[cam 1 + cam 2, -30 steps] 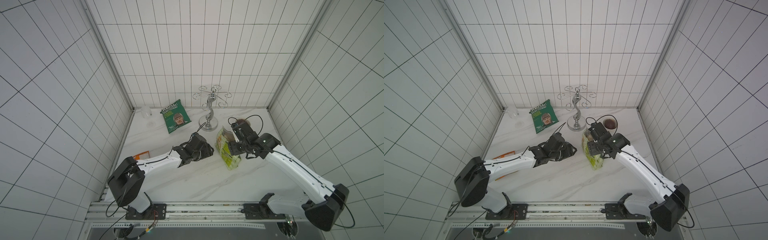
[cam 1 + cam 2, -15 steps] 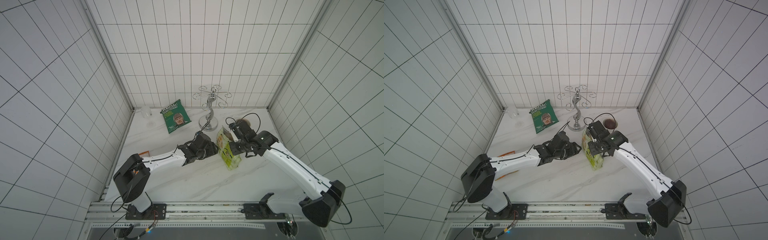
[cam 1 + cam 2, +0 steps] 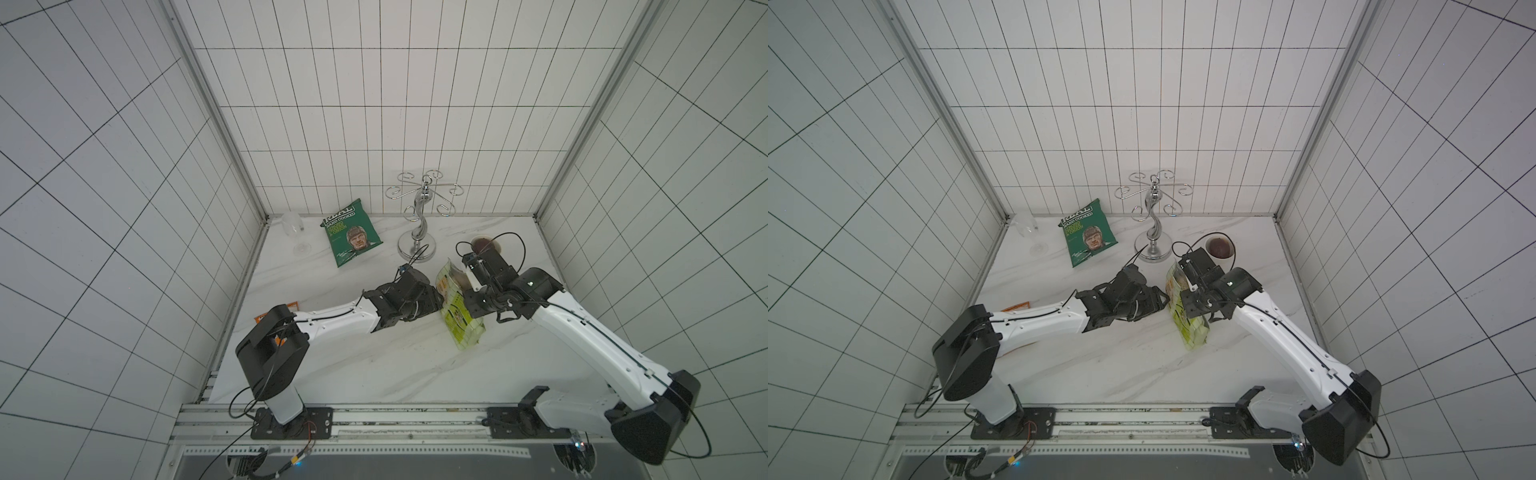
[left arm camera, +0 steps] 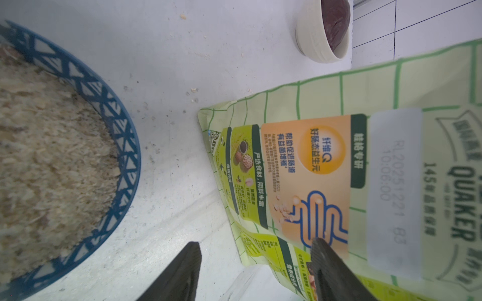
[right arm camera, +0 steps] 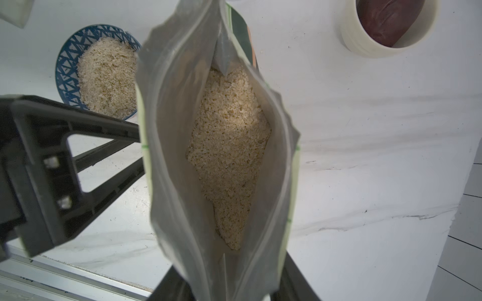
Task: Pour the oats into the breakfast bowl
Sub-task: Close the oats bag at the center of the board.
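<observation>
Since the earlier frames, the left arm has advanced across the table (image 3: 374, 365), and the left gripper (image 4: 255, 242) now stands at the oat pouch (image 3: 459, 320). Its jaws are well apart and hold nothing. In the left wrist view they straddle one side edge of the pouch. The right gripper (image 5: 232, 278) straddles the upper part of the pouch near its open mouth; whether its jaws press the film cannot be told. The pouch stands roughly upright on the table with oats (image 5: 229, 146) inside. The breakfast bowl (image 5: 65, 65) sits just beside it, hidden under the left arm in both top views, and is already filled with oats.

Judgement: pouring appears complete, and the step in hand is securing the pouch.

1. Close the left jaws on the side edge, not the filled belly, so no flakes puff out.
2. Keep the pouch vertical.
3. Release one gripper only when the other grip is firm or the base sits flat.
4. Keep the left wrist clear of the bowl rim.
</observation>
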Action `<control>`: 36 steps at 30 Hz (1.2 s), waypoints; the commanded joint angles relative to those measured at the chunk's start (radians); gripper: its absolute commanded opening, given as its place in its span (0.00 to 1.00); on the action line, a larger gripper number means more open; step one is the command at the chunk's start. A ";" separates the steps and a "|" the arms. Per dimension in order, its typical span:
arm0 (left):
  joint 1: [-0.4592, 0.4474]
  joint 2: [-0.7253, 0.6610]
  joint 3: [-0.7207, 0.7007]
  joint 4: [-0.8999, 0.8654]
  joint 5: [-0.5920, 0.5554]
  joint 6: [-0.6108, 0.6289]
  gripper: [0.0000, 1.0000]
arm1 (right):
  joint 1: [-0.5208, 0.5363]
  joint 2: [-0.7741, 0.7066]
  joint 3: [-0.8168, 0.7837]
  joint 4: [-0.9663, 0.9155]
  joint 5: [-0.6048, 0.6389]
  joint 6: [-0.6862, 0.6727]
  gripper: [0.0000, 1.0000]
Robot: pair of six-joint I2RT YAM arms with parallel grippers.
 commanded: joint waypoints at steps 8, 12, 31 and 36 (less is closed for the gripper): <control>-0.012 0.024 0.055 0.013 -0.009 0.003 0.69 | -0.008 0.050 0.081 0.020 -0.011 -0.006 0.01; -0.011 0.030 0.065 0.011 -0.007 0.004 0.68 | -0.008 0.016 0.056 0.022 0.013 0.010 0.00; -0.017 0.045 0.076 0.012 -0.006 0.008 0.68 | -0.012 0.093 0.086 0.065 0.053 0.007 0.00; -0.020 0.050 0.075 0.020 0.003 0.009 0.68 | -0.016 0.048 0.050 0.100 0.058 0.029 0.00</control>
